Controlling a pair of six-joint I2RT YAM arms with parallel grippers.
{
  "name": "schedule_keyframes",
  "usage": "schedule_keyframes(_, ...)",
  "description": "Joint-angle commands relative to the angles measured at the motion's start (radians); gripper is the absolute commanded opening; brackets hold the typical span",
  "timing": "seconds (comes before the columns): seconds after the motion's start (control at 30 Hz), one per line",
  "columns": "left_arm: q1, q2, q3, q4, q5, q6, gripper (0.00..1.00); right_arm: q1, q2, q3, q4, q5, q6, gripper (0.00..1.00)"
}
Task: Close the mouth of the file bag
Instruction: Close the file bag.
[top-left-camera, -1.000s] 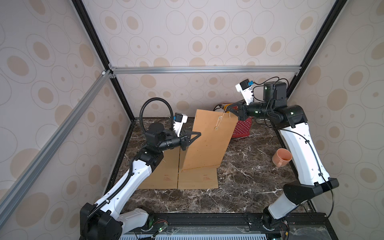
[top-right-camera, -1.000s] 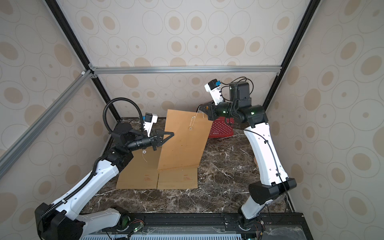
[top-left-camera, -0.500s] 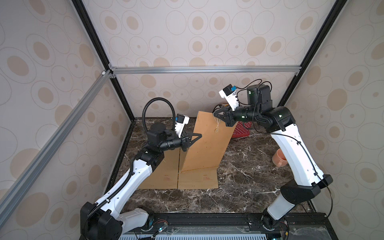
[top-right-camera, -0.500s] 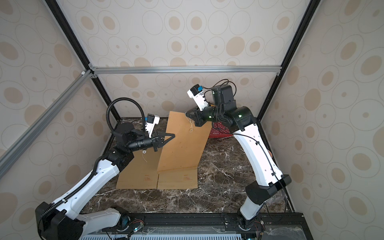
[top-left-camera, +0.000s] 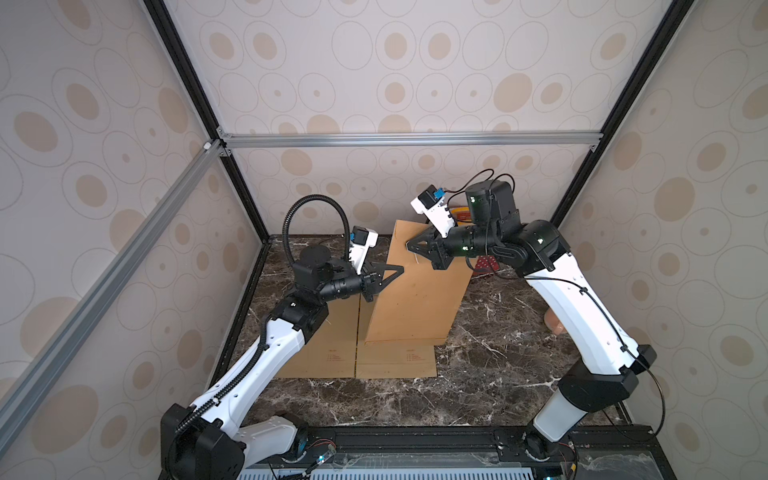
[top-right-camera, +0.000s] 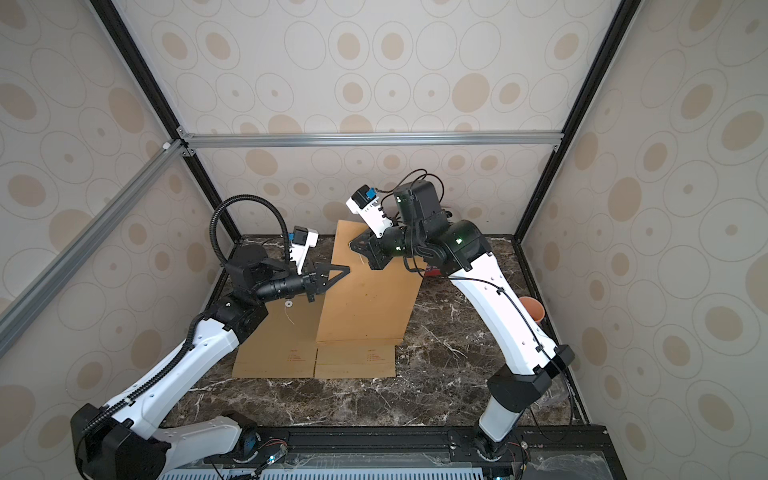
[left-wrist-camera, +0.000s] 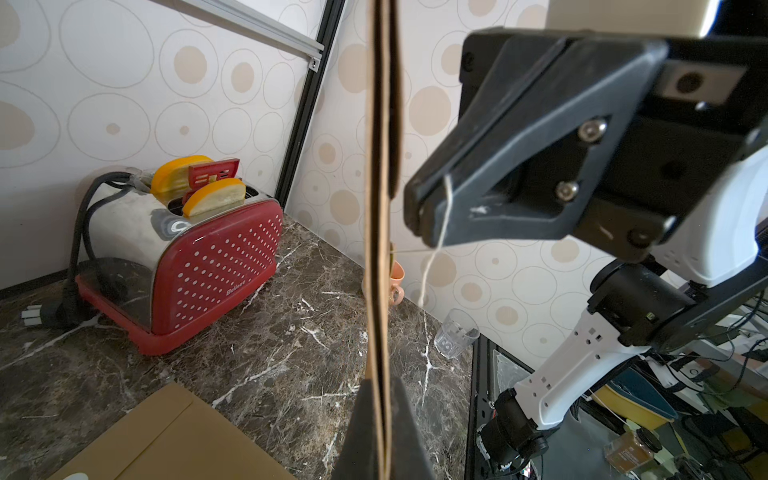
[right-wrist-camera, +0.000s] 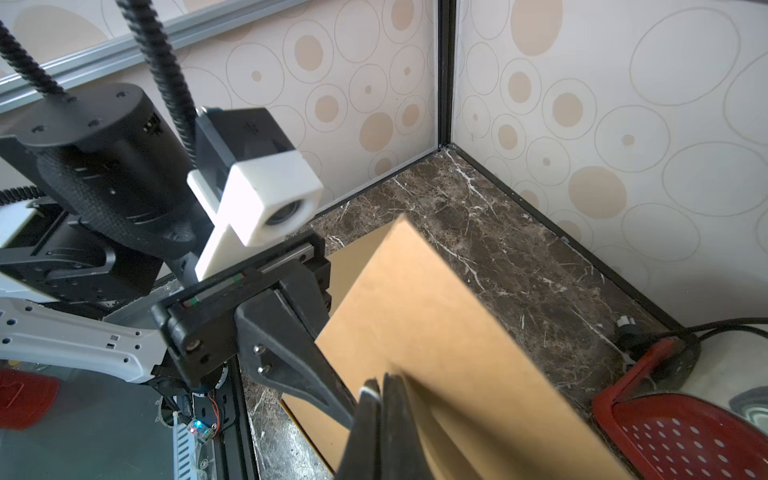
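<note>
A brown paper file bag (top-left-camera: 415, 299) (top-right-camera: 365, 303) is raised off the table, with its lower end hanging in the air. My left gripper (top-left-camera: 400, 270) (top-right-camera: 347, 269) (left-wrist-camera: 381, 386) is shut on the bag's left edge (left-wrist-camera: 380, 208). My right gripper (top-left-camera: 409, 245) (top-right-camera: 351, 245) (right-wrist-camera: 380, 384) sits by the bag's upper left corner, shut on the thin white closure string (left-wrist-camera: 432, 257). The string hangs from its tips and runs to the bag. The bag's face (right-wrist-camera: 436, 332) takes up the lower middle of the right wrist view.
A second file bag (top-left-camera: 328, 349) (top-right-camera: 278, 340) lies flat under the left arm. A red toaster (left-wrist-camera: 187, 249) with bread slices stands at the back right. An orange cup (top-right-camera: 532, 309) and a clear glass (left-wrist-camera: 455, 336) stand near the right arm.
The right gripper has swung left across the top of the bag, from its right corner to near its left corner, keeping the string. The left gripper has stayed in place.
</note>
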Motion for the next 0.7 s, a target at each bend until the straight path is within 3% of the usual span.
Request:
schedule_keyframes(0.0,-0.005,-0.01,0.03,0.047,0.022,-0.028,0.0,0.007,-0.028,-0.059,0.013,0.028,-0.007,0.0)
schedule_keyframes(0.67,-0.005,-0.024,-0.015,0.176,0.002,-0.124,0.0,0.006,-0.376,-0.6,0.281,0.224,0.099,0.0)
